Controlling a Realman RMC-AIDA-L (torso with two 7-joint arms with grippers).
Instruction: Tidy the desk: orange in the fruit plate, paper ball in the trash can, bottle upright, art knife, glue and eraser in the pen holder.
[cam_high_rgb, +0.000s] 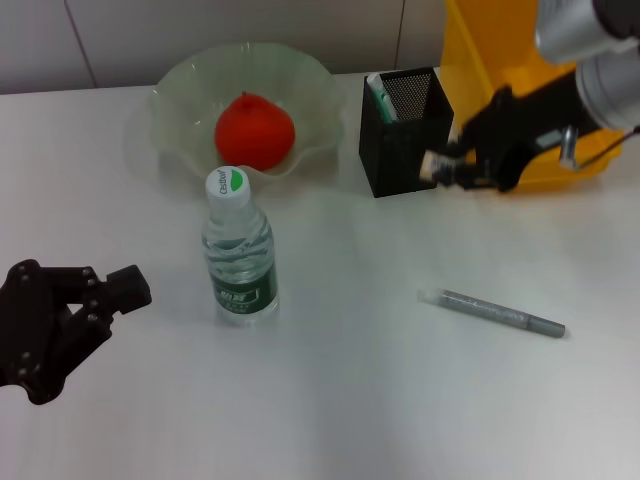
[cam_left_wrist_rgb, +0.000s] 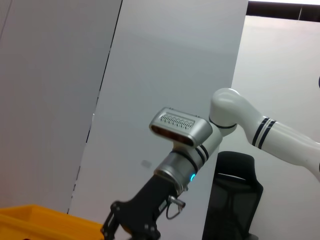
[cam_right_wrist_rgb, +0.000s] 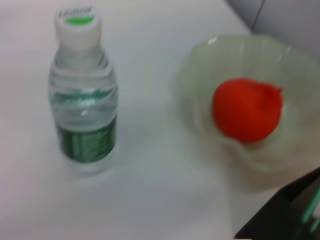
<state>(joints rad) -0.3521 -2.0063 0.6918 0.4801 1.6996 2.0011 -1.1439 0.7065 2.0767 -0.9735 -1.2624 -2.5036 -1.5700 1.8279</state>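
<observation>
Eraser (cam_high_rgb: 437, 166), small pale block, is clamped between right gripper (cam_high_rgb: 447, 170) fingers just beside pen holder (cam_high_rgb: 403, 130) rim, not yet over opening. Risk judged: release outside rim, eraser dropped onto desk (cam_high_rgb: 340, 400). Art knife (cam_high_rgb: 492, 312) is left lying on desk. Left gripper (cam_high_rgb: 118, 292) is parked high, fingers closed. Bottle (cam_high_rgb: 239, 250) is upright, orange (cam_high_rgb: 254, 131) is in fruit plate (cam_high_rgb: 180, 90).

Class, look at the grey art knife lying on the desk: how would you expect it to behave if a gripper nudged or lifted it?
The art knife looks thin and rigid, so it would probably stay stiff. Lying flat on the smooth white desk, it may slide or spin when nudged. Its low, slim profile likely leaves little to grip.
</observation>
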